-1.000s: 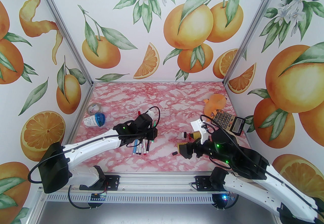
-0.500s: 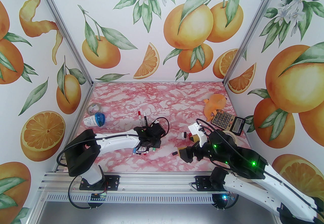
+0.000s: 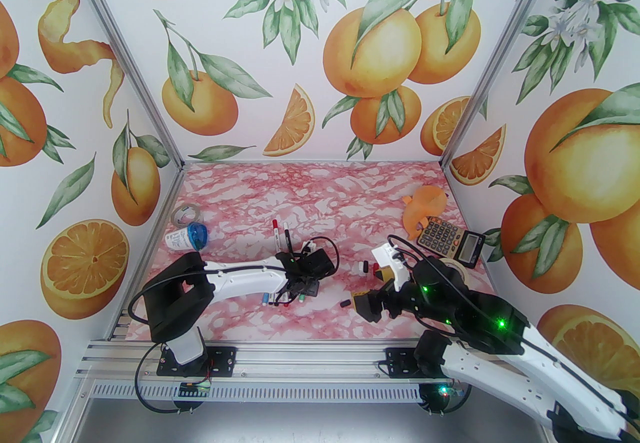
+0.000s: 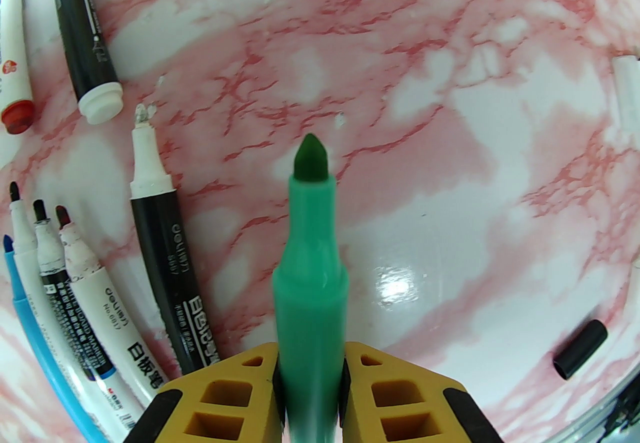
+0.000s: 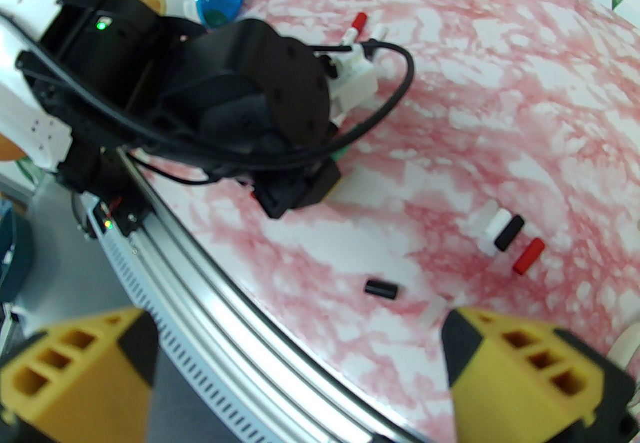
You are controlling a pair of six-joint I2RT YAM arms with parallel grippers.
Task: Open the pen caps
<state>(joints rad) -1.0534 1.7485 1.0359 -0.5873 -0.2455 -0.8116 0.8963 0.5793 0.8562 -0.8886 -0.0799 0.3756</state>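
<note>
- One green pen (image 4: 309, 251), its cap off and its felt tip bare, sits between the yellow fingers (image 4: 235, 396) of your left gripper (image 4: 310, 356). The fingers press the barrel from both sides, so the gripper is grasping it over the pink marbled counter (image 4: 450, 81).
- Five more uncapped pens lie side by side just left of it in the left wrist view: an uncapped black pen (image 4: 170, 271) closest, then three white ones, then a blue pen (image 4: 30, 316) at the outside.
- Two further pens lie beyond that row: a white pen with a red end (image 4: 11, 46) and a black pen with a white end (image 4: 80, 21).
- Your right gripper (image 5: 300, 356) hangs released over the near right part of the counter, its fingers spread wide with nothing between them.
- Four loose caps lie just beyond it. A white cap (image 5: 497, 223) touches a black cap (image 5: 509, 232), a red cap (image 5: 529, 256) lies just beside them, and a second black cap (image 5: 381, 289) lies apart, nearer the front edge.
</note>
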